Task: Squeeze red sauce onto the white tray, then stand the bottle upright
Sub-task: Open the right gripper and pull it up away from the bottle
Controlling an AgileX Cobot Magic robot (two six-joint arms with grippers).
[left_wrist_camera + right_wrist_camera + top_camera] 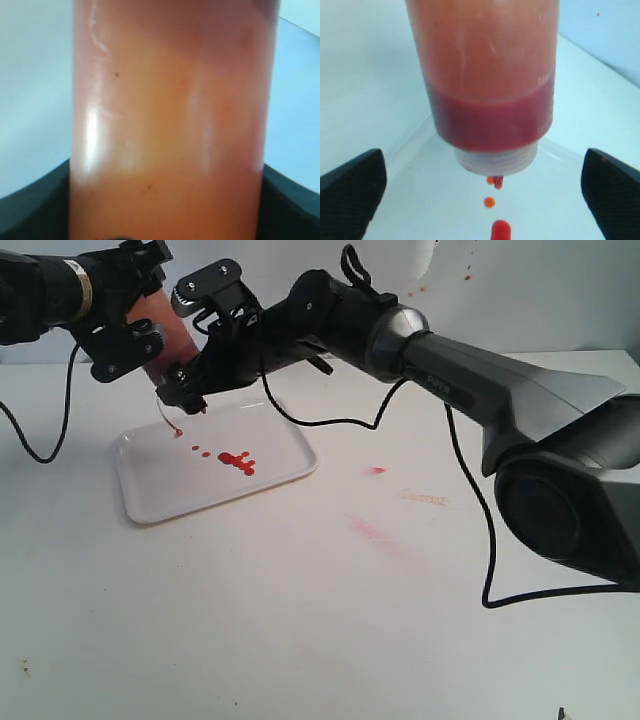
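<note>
The bottle (165, 335) hangs upside down over the white tray (160, 490), its nozzle (178, 431) just above the tray's far left part. My left gripper (148, 320) is shut on its body, which fills the left wrist view (170, 125). My right gripper (195, 340) is open, its fingers (355, 185) wide apart on either side of the bottle (490, 90) and not touching it. Red sauce (237, 461) lies on the tray as a blob and a trail of drops. More red sauce drops (489, 202) show under the nozzle (495, 181).
Pinkish smears (377, 470) mark the white table right of the tray. Small red spatters (467, 277) dot the back wall. A black cable (470, 500) hangs from the right arm onto the table, and another cable (45, 445) loops at the far left.
</note>
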